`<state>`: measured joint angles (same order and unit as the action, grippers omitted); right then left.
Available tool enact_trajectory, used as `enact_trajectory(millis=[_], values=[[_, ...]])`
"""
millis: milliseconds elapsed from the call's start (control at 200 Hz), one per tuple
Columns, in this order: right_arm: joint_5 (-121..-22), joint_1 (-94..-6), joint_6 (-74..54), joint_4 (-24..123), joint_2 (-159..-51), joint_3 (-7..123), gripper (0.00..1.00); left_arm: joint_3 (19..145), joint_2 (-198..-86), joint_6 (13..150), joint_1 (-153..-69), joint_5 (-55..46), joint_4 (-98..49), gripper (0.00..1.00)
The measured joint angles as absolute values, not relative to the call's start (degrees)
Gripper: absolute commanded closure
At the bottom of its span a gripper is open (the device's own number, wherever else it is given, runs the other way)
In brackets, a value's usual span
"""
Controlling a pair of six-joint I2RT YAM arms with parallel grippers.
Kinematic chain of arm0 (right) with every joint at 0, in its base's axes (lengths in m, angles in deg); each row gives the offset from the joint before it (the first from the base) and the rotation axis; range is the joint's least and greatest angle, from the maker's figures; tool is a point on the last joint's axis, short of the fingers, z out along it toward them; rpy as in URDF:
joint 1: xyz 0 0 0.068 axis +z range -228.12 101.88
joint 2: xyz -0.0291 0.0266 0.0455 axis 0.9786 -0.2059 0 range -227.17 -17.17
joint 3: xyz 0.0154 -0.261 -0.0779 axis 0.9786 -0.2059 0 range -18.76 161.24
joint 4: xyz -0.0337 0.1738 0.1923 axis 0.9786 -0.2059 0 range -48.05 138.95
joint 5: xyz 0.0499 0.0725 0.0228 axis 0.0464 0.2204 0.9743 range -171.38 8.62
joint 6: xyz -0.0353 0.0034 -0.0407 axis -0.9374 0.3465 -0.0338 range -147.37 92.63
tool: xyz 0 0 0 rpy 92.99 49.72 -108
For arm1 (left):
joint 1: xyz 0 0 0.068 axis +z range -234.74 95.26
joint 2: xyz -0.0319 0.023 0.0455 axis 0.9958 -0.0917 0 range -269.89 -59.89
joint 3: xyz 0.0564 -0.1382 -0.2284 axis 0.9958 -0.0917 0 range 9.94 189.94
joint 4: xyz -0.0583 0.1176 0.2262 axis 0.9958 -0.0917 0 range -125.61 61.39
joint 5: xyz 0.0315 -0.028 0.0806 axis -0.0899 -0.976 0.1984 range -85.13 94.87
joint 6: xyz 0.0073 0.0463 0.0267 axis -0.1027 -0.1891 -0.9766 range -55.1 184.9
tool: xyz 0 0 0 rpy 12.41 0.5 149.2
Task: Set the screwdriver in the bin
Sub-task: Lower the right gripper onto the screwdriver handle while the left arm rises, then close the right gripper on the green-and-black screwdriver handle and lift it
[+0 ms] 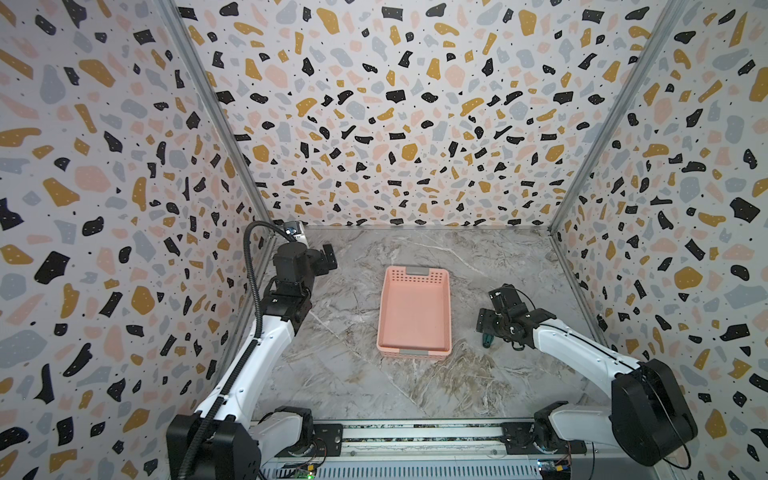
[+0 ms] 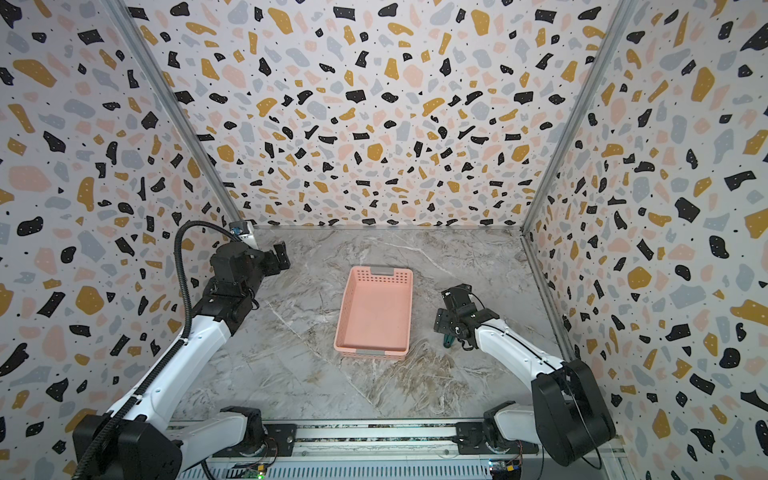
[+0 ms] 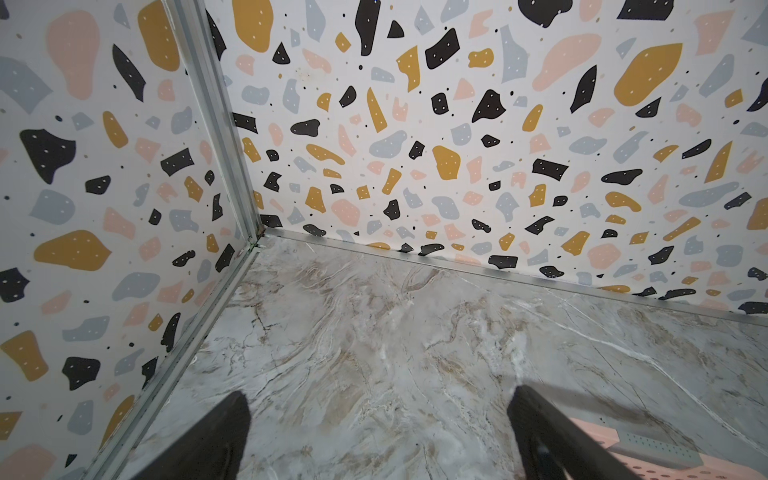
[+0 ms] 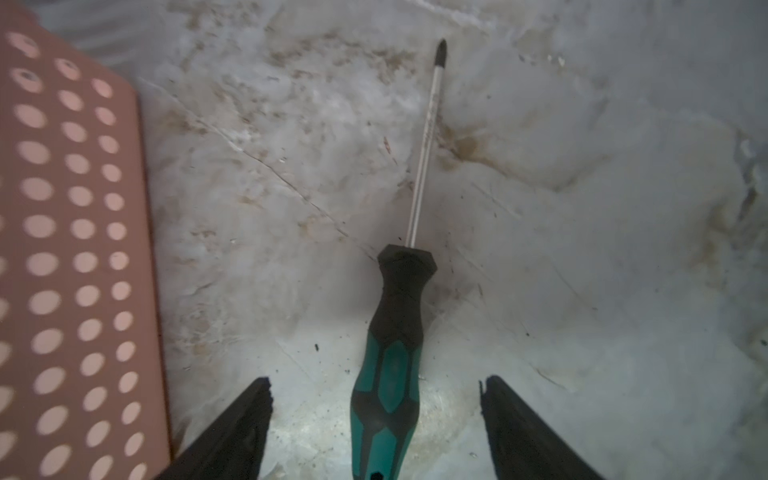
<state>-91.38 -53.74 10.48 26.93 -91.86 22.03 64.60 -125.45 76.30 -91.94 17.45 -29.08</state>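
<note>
— Count?
— One teal-and-black-handled, thin-shafted metal screwdriver (image 4: 390,365), one shallow salmon-pink perforated plastic bin (image 1: 415,309), two grippers
— Room?
— The screwdriver lies flat on the marble table (image 1: 353,374) near the bin's long wall, apart from it. The right gripper (image 4: 376,382) straddles the handle, its fingers clear on both sides. The left gripper (image 3: 381,395) is spread over bare table
— Hidden?
— In both top views only the handle's end shows

Top views overlook everything from above; wrist views (close) share the bin (image 4: 58,245).
</note>
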Motion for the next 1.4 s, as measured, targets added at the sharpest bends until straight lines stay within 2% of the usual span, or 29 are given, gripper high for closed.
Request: enact_trajectory(millis=[531,891,1042,1402], values=[[-92.1,-53.8,11.3,31.1,-99.9,20.2,0.48,64.6,-125.2,76.3,-91.9,19.0,-29.8,0.00],[-91.5,-53.8,10.9,32.4,-100.6,20.2,0.71,64.6,-125.3,76.3,-91.9,19.2,-29.9,0.00],[-92.4,-53.5,10.7,29.3,-97.3,20.9,0.76,64.6,-125.5,76.3,-91.9,19.2,-30.0,0.00],[-96.0,-53.0,9.6,22.2,-85.7,26.8,0.77,64.6,-125.8,76.3,-91.9,19.1,-30.4,0.01]])
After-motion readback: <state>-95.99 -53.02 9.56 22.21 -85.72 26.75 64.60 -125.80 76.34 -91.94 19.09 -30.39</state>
